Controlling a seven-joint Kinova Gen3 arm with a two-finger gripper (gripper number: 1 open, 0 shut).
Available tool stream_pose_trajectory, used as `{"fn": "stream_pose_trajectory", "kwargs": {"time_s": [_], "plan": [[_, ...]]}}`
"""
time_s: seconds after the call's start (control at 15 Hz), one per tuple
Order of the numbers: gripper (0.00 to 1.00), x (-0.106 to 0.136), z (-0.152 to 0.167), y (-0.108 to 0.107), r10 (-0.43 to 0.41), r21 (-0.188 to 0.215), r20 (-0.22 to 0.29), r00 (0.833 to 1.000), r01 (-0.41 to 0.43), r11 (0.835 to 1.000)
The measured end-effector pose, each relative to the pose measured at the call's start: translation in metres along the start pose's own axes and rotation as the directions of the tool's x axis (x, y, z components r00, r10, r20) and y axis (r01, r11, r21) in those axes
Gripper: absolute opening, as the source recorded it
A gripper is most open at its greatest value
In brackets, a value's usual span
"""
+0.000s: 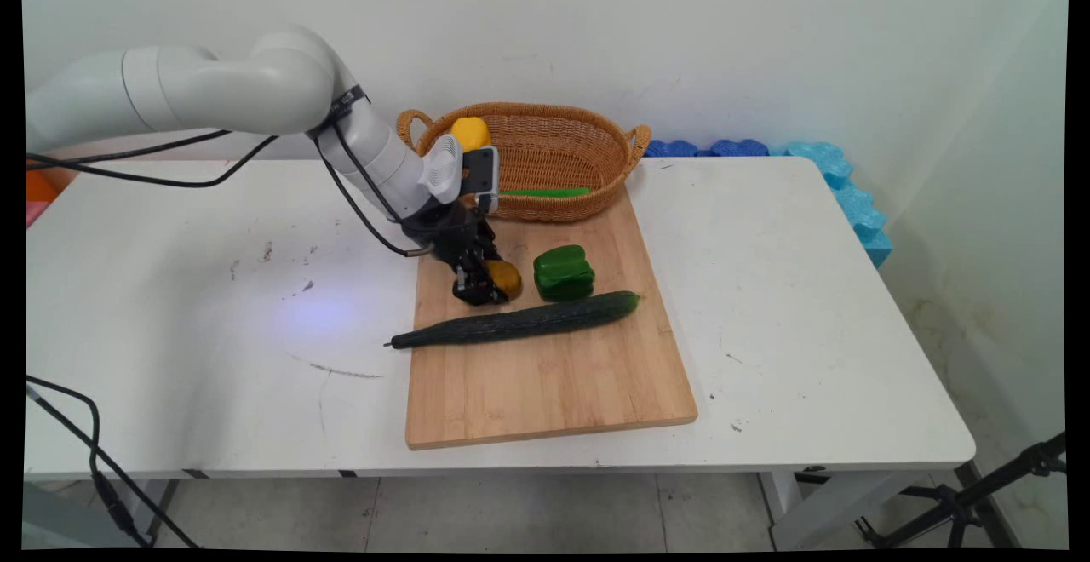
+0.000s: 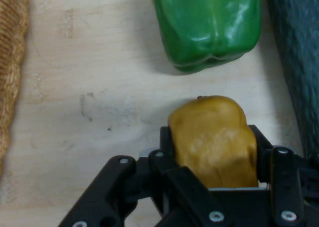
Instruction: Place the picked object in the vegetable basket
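Observation:
My black gripper (image 1: 487,286) is down at the far left part of the wooden cutting board (image 1: 545,383), shut on a yellow-brown potato (image 1: 507,278). In the hand view the potato (image 2: 214,137) sits clamped between the two fingers (image 2: 167,142) of the gripper (image 2: 214,155), close over the board (image 2: 89,87). A green bell pepper (image 1: 563,272) lies just right of the potato, apart from it. A long dark cucumber (image 1: 519,321) lies across the board in front of both. The hand view also shows the pepper (image 2: 209,23) and the cucumber (image 2: 299,62).
A wicker basket (image 1: 528,108) stands behind the board, holding a yellow thing (image 1: 471,132) and a green thing (image 1: 545,192); its edge (image 2: 10,62) shows in the hand view. Blue foam pieces (image 1: 839,179) line the table's far right corner. Black cables hang from the arm.

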Motion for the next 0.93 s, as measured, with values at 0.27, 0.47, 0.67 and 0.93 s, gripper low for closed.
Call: {"fn": "stream_pose_trajectory", "kwargs": {"time_s": [0.27, 0.47, 0.67, 0.93], "plan": [[0.00, 0.006, -0.007, -0.001, -0.030, 0.004, -0.010, 0.999, 0.030, 1.000], [0.00, 0.015, -0.020, -0.005, -0.056, 0.019, -0.032, 0.998, 0.057, 0.998], [0.00, 0.026, -0.036, -0.011, -0.084, 0.038, -0.059, 0.995, 0.086, 0.996], [0.00, 0.042, -0.054, -0.023, -0.128, 0.063, -0.098, 0.987, 0.135, 0.989]]}}
